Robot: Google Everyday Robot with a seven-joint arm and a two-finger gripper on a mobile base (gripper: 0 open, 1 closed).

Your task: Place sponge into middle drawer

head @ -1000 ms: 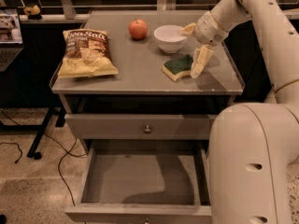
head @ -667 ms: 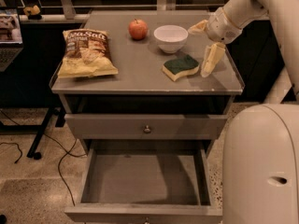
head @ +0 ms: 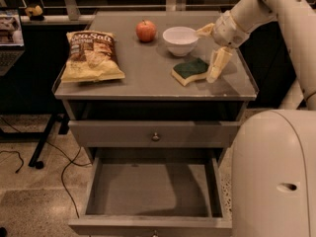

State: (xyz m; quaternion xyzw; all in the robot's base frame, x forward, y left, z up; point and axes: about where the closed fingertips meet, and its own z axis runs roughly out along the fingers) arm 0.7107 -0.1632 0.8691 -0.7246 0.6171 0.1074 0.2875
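Sponge (head: 190,70) flat on the table (head: 143,70); end effector (head: 212,48) spread wide beside it, ready to grab; middle drawer (head: 148,191) gapes open below.

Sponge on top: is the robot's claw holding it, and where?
Nothing is held. The sponge lies flat on the cabinet top; the gripper hangs open just beside it, one finger at its edge.

The table (head: 148,75) has a bag of chips (head: 92,56) on its left side. A red apple (head: 145,30) and a white bowl (head: 180,39) sit at the back, and a sponge (head: 191,70) lies near the right. The gripper (head: 211,48) is over the table's right side with its fingers wide apart, one just beside the sponge.
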